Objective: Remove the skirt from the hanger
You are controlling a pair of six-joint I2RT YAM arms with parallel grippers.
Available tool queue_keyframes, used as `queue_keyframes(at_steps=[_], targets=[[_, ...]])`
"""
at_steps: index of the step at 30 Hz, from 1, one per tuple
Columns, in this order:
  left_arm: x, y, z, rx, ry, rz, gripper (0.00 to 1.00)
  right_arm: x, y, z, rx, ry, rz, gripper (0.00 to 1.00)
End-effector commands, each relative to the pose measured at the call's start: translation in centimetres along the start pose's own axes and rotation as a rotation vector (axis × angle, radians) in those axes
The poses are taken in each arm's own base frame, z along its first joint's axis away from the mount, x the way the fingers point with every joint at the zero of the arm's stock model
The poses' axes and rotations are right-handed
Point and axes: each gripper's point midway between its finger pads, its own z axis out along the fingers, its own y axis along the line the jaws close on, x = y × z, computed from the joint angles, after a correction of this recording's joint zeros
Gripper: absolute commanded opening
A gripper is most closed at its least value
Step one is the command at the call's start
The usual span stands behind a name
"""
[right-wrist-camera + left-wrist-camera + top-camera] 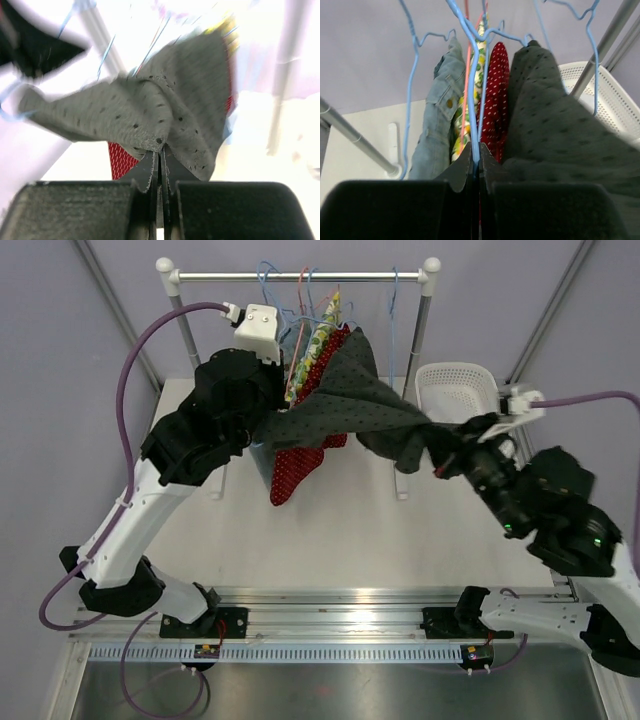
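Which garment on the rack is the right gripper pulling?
The grey dotted skirt, stretched sideways into the right gripper; red cloth, floral cloth and denim hang straight.

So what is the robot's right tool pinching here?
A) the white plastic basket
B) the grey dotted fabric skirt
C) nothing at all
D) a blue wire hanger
B: in the right wrist view, the right tool is shut on an edge of the grey dotted fabric skirt, while the left tool clamps the blue wire hanger.

skirt point(360, 405): grey, dark-dotted | hanger point(474, 132): blue | red garment point(290, 470): white dots
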Motion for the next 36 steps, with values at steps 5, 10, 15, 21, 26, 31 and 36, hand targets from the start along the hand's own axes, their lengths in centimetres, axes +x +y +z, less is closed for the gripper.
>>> queue_keyframes(at_steps=[5, 10, 15, 21, 26, 31, 36], targets=[[-4.3, 4.8, -4.1, -0.109, -0.156, -0.079, 0.0, -11.1, -9.1, -10.3, 0.275, -0.326, 0.066, 0.0], [-3.5, 5.0, -4.6, -0.099, -0.143, -0.079, 0.0, -15.1, -11.6, -13.4, 0.372, -0.448, 0.049, 0.0], [-2.6, 4.8, -4.8, -0.077, -0.124, -0.077, 0.0, -18.8, -11.7, -14.2, 0.408, -0.535, 0.05, 0.0], [-2.4, 3.2, -4.9, -0.021, -0.117, -0.073, 0.0, -22.0, -10.6, -12.7, 0.459, -0.566, -0.038, 0.0], [-2.6, 1.2, -5.0, 0.025, -0.118, -0.066, 0.0, -23.2, -9.7, -10.6, 0.523, -0.538, -0.183, 0.0], [-2.3, -1.2, -4.3, 0.058, -0.103, -0.034, 0.0, -22.6, -9.3, -8.2, 0.614, -0.448, -0.393, 0.0], [-1.4, -2.3, -3.7, 0.066, -0.084, -0.002, 0.0, -22.5, -10.0, -7.4, 0.754, -0.401, -0.584, 0.0]])
